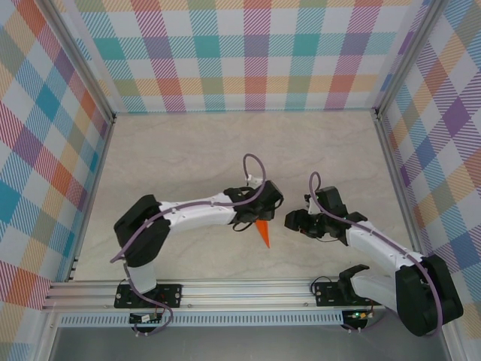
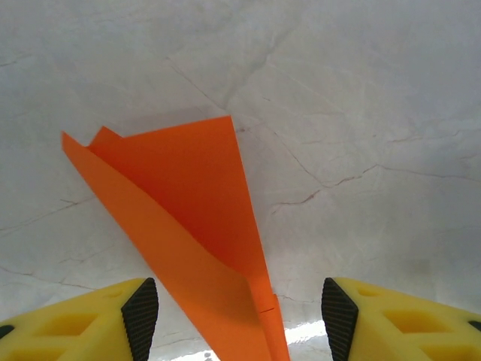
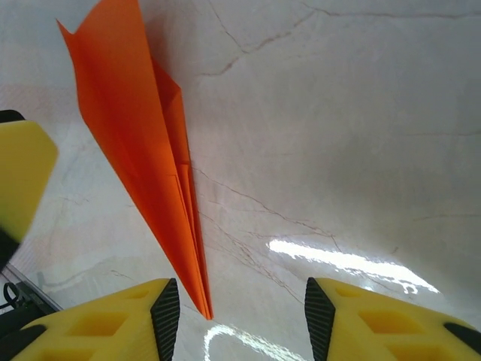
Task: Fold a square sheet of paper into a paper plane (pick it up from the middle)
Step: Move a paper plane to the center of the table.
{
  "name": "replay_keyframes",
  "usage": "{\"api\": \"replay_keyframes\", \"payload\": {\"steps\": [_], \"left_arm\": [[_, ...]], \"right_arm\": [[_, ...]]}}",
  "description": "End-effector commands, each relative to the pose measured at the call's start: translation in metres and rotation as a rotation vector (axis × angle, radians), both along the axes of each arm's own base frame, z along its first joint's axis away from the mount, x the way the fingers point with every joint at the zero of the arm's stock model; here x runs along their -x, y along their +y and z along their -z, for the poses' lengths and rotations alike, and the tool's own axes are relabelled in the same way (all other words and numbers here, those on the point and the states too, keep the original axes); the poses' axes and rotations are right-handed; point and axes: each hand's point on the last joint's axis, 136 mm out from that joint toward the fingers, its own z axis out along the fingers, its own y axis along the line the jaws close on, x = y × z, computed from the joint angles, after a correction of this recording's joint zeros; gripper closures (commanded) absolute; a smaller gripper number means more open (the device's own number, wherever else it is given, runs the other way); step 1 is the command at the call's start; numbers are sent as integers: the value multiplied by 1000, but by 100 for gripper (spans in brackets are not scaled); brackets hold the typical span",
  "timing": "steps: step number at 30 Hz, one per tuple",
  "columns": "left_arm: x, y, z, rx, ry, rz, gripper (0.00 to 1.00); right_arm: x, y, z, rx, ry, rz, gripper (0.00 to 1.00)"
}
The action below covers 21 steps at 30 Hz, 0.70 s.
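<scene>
Looks close to finished, judging by the shape alone. Shows the paper plane (image 1: pixel 263 233) as a narrow orange dart lying on the table (image 1: pixel 188 143), just below centre in the overhead view, tip toward the bottom edge. Places the left gripper (image 1: pixel 261 213) right above its wide end and the right gripper (image 1: pixel 294 221) just to the right, near but apart. Finds, in the left wrist view, the left gripper (image 2: pixel 240 308) with jaws spread wide either side of the paper plane (image 2: pixel 192 226), pinching nothing (neither jaw touching paper). Finds much the same in the right wrist view: right gripper (image 3: pixel 237 308) parted, holding nothing, the paper plane (image 3: pixel 139 143) running from upper left down to a point beside the lower-left jaw. Counts the folding itself as done; leaves, at a guess, only spreading the wings or backing both arms away.
</scene>
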Motion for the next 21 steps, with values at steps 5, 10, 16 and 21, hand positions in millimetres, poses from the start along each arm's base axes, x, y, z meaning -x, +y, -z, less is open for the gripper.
{"api": "replay_keyframes", "payload": {"steps": [5,10,16,21], "left_arm": [[-3,27,10,-196,-2,-87,38],[-4,27,16,-209,5,-88,45],[-2,30,16,-158,15,-90,56],[2,35,14,-135,12,-88,69]], "right_arm": [[7,0,3,-26,8,-5,46],[8,6,1,-54,8,-35,42],[7,13,0,-82,15,-66,40],[4,25,-6,-146,10,-102,40]]}}
